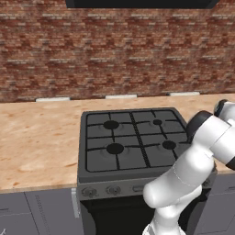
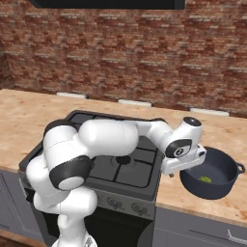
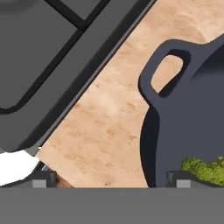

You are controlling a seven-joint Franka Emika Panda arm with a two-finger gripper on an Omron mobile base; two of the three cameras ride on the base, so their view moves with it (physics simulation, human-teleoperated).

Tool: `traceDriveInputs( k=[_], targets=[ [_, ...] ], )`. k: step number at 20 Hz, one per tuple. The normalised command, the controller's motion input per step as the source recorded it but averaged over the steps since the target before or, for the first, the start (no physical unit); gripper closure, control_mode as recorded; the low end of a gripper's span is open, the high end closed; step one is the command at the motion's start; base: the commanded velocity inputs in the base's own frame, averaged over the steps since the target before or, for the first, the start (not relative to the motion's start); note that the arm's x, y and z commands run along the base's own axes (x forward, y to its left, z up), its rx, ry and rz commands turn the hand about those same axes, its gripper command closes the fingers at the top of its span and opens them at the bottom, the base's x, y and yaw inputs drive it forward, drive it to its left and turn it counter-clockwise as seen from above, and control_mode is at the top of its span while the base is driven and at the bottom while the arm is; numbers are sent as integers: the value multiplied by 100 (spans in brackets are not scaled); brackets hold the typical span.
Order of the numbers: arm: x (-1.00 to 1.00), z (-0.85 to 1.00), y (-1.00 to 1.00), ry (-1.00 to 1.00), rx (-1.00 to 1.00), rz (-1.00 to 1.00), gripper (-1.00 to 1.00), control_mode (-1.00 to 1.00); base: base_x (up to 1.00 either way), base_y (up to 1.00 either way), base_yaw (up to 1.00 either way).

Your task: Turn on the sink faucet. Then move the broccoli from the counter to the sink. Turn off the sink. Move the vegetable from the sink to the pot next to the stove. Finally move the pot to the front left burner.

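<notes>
The dark blue-grey pot (image 2: 219,189) stands on the counter (image 2: 226,205) right of the stove (image 2: 126,166). The broccoli (image 2: 205,179) lies inside it, green against the dark floor (image 3: 204,169). My gripper (image 2: 189,170) hangs open over the pot's left side. In the hand view the pot wall (image 3: 175,131) sits between my fingertips, one over the counter (image 3: 105,127) and one over the pot's inside beside the broccoli. Nothing is gripped. The front left burner (image 1: 114,148) is bare. The sink and faucet are out of view.
A brick wall (image 1: 114,50) backs the counter. Bare wood-grain countertop (image 1: 36,142) stretches left of the stove (image 1: 133,137). The stove's raised edge (image 3: 87,78) runs close beside the pot. My white arm (image 2: 106,140) reaches across the cooktop.
</notes>
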Motion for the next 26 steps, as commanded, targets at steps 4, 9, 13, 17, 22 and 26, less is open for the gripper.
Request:
traceDriveInputs(
  k=[4, 9, 13, 17, 22, 26],
  targets=[
    [0, -14, -20, 0, 0, 4, -100, -100, 0, 0, 0],
    [0, -11, -17, 0, 0, 1, -100, -100, 0, 0, 0],
    [0, -17, -9, 0, 0, 0, -100, -100, 0, 0, 0],
    [0, -15, -4, 0, 0, 0, -100, -100, 0, 0, 0],
    [0, -1, -7, -1, 0, 0, -100, -100, 0, 0, 0],
    [0, 0, -8, 0, 0, 1, -100, -100, 0, 0, 0]
  ],
)
